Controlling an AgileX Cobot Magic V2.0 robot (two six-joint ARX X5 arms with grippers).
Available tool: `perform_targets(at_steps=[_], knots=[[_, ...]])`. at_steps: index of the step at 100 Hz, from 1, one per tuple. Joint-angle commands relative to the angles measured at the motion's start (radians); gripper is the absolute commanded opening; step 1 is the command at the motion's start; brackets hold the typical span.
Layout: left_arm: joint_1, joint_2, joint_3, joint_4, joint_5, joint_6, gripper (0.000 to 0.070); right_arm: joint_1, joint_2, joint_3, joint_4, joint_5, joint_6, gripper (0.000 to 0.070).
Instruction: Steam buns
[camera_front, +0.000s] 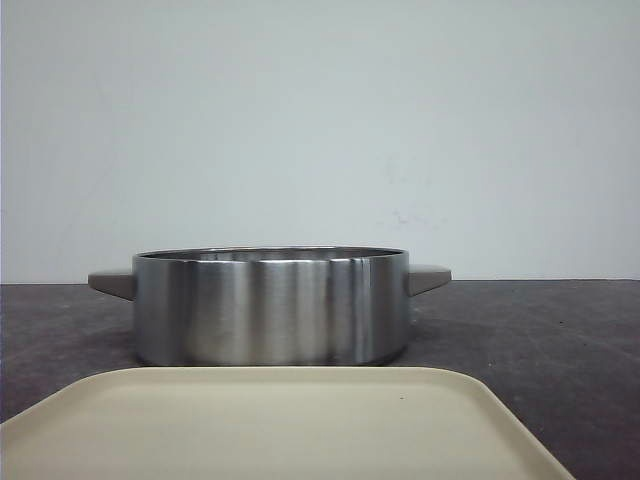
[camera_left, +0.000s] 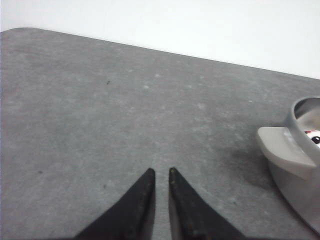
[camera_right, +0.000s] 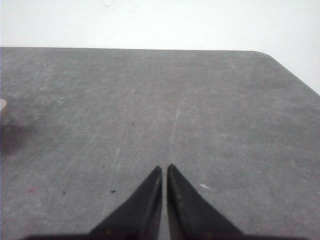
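Buns were hardly to be seen: only a sliver of white with a dark spot and a touch of red (camera_left: 313, 136) showed inside the pot (camera_front: 270, 305), glimpsed over its rim in the left wrist view. How many lay in there could not be told. The tray (camera_front: 270, 425) in front of the pot lay bare, which suggested the loading step was done or nearly so.

Both arms looked idle. The left gripper (camera_left: 161, 172) hung over bare table (camera_left: 125, 115), its jaws nearly together with only a thin slit between the tips and nothing in them; the pot's handle (camera_left: 282, 145) sat off to one side of those jaws, well apart. The right gripper (camera_right: 164, 169) had its jaws closed the same way, also over bare table, with nothing ahead of them.

No lid appeared in any view, so I judged the next move would call for finding a cover, or for gripping both handles to carry the pot.
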Motion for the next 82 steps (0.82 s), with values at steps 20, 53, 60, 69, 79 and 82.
perform_targets(at_steps=[20, 53, 60, 69, 79, 82], knots=[[0.004, -0.001, -0.019, -0.017, 0.093, 0.122, 0.0, 0.001, 0.0, -0.003, 0.01, 0.0, -0.008, 0.0009], [0.004, 0.0, -0.018, -0.011, 0.094, 0.027, 0.0, 0.001, 0.0, -0.003, 0.01, 0.0, -0.008, 0.0009], [0.004, 0.0, -0.018, -0.011, 0.094, 0.027, 0.0, 0.001, 0.0, -0.003, 0.01, 0.0, -0.008, 0.0009], [0.004, 0.0, -0.018, -0.011, 0.094, 0.027, 0.0, 0.001, 0.0, -0.003, 0.01, 0.0, -0.008, 0.0009], [0.004, 0.0, -0.018, -0.011, 0.094, 0.027, 0.0, 0.001, 0.0, -0.003, 0.01, 0.0, -0.008, 0.0009], [0.004, 0.0, -0.018, -0.011, 0.094, 0.027, 0.0, 0.001, 0.0, -0.003, 0.01, 0.0, -0.008, 0.0009]])
